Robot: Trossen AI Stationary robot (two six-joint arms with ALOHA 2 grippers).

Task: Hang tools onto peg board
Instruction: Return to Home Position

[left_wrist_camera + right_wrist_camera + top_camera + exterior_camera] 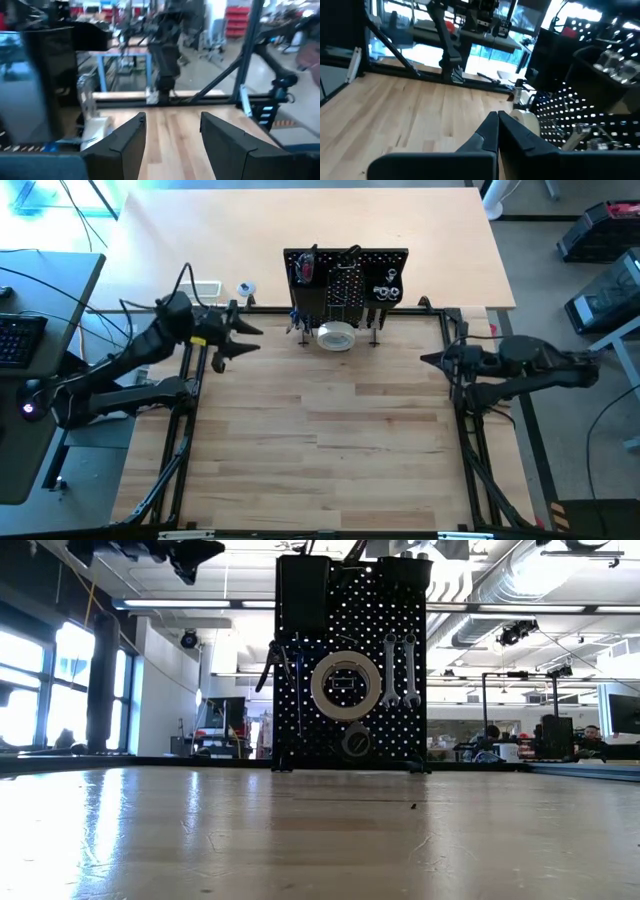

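The black peg board (345, 280) stands upright at the table's far middle. On its front (350, 660) hang a white tape roll (345, 683), two silver wrenches (398, 670), blue-handled pliers (275, 665) and a small round tape measure (355, 743). A red-handled tool (305, 270) sits in a top bin. My left gripper (252, 340) hovers open to the left of the board, pointing level toward the right, with nothing between its fingers (172, 135). My right gripper (428, 360) hovers shut and empty to the right of the board (590, 100), fingertips together (497, 122).
Black frame rails (190, 430) run along the table's left, right and far sides. A white box (205, 288) and a small object (245, 290) lie behind the left arm. The wooden tabletop (330, 430) in front of the board is open room.
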